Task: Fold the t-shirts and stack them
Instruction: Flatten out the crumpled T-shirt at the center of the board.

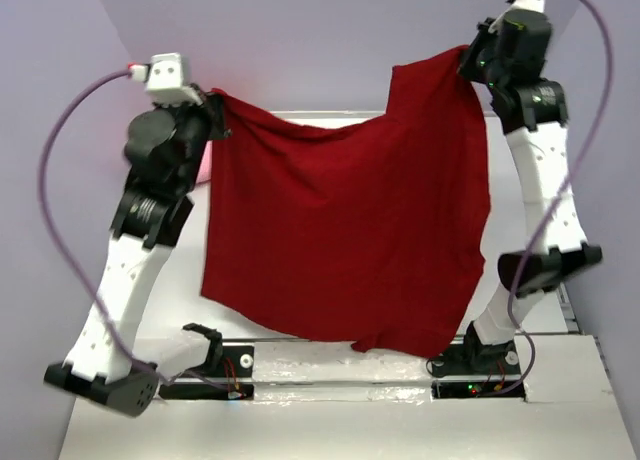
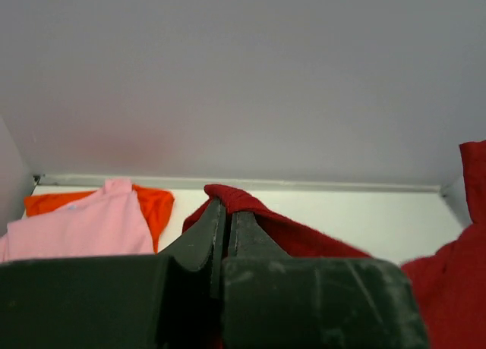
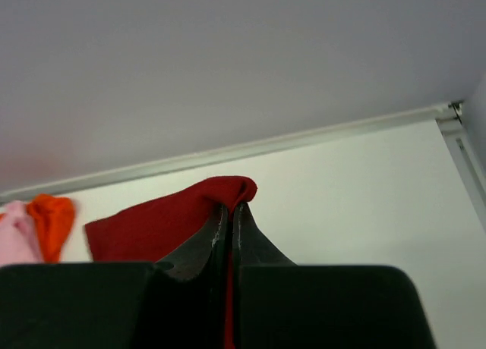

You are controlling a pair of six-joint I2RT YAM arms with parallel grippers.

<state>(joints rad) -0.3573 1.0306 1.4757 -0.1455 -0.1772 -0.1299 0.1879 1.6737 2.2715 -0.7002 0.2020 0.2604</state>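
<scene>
A dark crimson t-shirt (image 1: 350, 230) hangs spread in the air between both arms, high above the table. My left gripper (image 1: 218, 105) is shut on its upper left corner (image 2: 235, 199). At the upper right, my right gripper (image 1: 470, 60) is shut on the other corner (image 3: 228, 190), held higher than the left. The cloth sags between the two grips and its bottom hem hangs just above the arm bases. A light pink t-shirt (image 2: 83, 224) lies on an orange-red t-shirt (image 2: 156, 206) at the table's far left; both also show in the right wrist view, pink t-shirt (image 3: 14, 235) and orange-red t-shirt (image 3: 52, 221).
The white table (image 1: 330, 420) is closed in by pale grey walls (image 1: 300, 40) at the back and sides. The arm bases (image 1: 470, 365) sit at the near edge. Purple cables (image 1: 60, 160) loop beside each arm.
</scene>
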